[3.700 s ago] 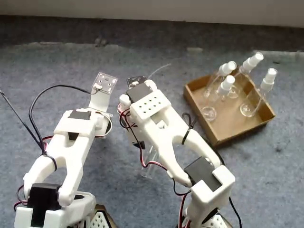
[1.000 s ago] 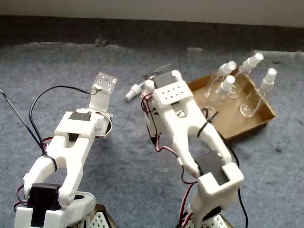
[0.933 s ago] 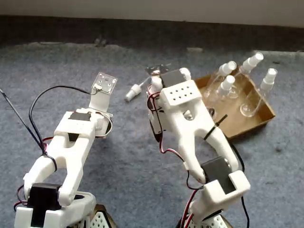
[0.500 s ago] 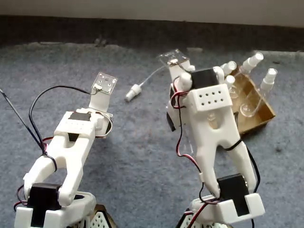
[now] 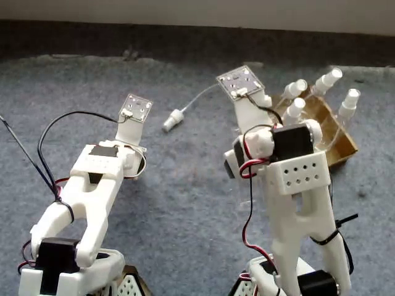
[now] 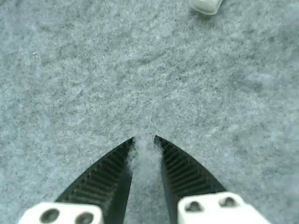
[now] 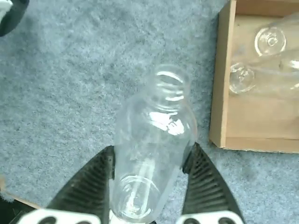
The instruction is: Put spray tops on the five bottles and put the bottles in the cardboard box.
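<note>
R gripper (image 7: 153,149) clamps an uncapped clear bottle (image 7: 156,126) beside the cardboard box (image 7: 220,84) (capped bottles (image 5: 296,106) inside). L gripper (image 6: 144,138): open a crack, empty, over carpet (image 6: 70,70) near a spray top (image 5: 175,116).

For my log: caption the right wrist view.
Right gripper jaws clamp uncapped clear plastic bottle beside brown cardboard box.

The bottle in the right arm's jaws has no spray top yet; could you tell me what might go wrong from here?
1. The bottle is open-necked and beside the cardboard box; it might get boxed uncapped, as the spray top lies apart on the carpet.
2. The jaws grip its smooth lower body, so it may slip or tilt when a top is pressed on.
</note>
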Robot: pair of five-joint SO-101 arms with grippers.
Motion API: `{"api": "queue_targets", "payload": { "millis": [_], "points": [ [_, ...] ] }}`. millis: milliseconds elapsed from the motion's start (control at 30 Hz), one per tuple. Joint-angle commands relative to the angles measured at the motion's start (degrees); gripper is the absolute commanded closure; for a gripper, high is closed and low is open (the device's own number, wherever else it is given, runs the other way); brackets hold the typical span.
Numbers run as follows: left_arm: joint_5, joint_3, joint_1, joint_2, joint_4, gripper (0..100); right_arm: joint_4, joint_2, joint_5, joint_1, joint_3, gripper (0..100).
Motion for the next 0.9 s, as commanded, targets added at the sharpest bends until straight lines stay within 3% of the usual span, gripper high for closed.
{"api": "queue_targets", "payload": {
  "millis": [0, 567, 867],
  "points": [
    [0.4, -0.1, -0.4, -2.1, -0.9, 98, -0.2, -5.8, 0.4, 0.5, 4.7, 98.0],
    [0.4, -0.1, -0.4, -2.1, -0.9, 98, -26.3, -9.4, 0.3, 0.1, 33.8, 98.0],
    [0.4, -0.1, -0.3, -2.1, -0.8, 98, -47.0, -9.4, 0.3, -10.2, 48.0, 98.0]
  ]
}}
